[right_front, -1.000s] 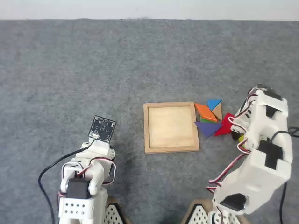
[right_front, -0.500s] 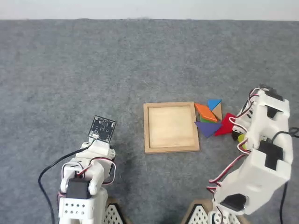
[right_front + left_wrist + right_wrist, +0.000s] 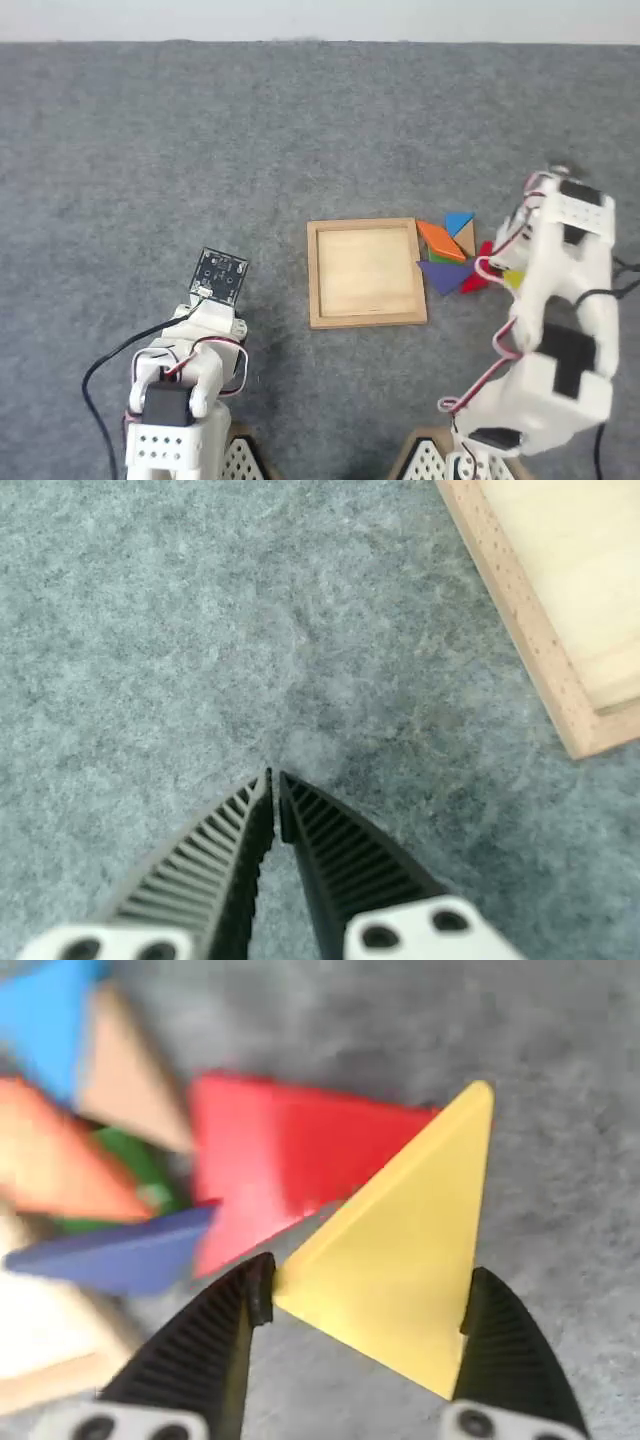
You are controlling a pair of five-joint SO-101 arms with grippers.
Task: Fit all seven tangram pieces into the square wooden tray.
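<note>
The square wooden tray [image 3: 366, 320] lies empty at mid-table; its corner [image 3: 520, 620] shows in the left wrist view. Right of it lie the orange [image 3: 440, 241], blue [image 3: 458, 221], tan [image 3: 467, 240], purple [image 3: 447, 274] and red [image 3: 482, 268] pieces. A green piece [image 3: 140, 1175] peeks from under them. My right gripper [image 3: 366, 1290] is shut on the yellow triangle [image 3: 400, 1260], held just beside the red piece [image 3: 270, 1160]. My left gripper [image 3: 273, 785] is shut on nothing, above the carpet left of the tray.
Grey carpet covers the whole table. The left arm [image 3: 185, 380] sits near the front edge at the left, and the right arm [image 3: 555, 300] stands tall at the right, beside the pile of pieces.
The right arm's wrist has shifted toward the far side, carrying the yellow triangle a little that way beside the red piece. The left arm has not moved.
</note>
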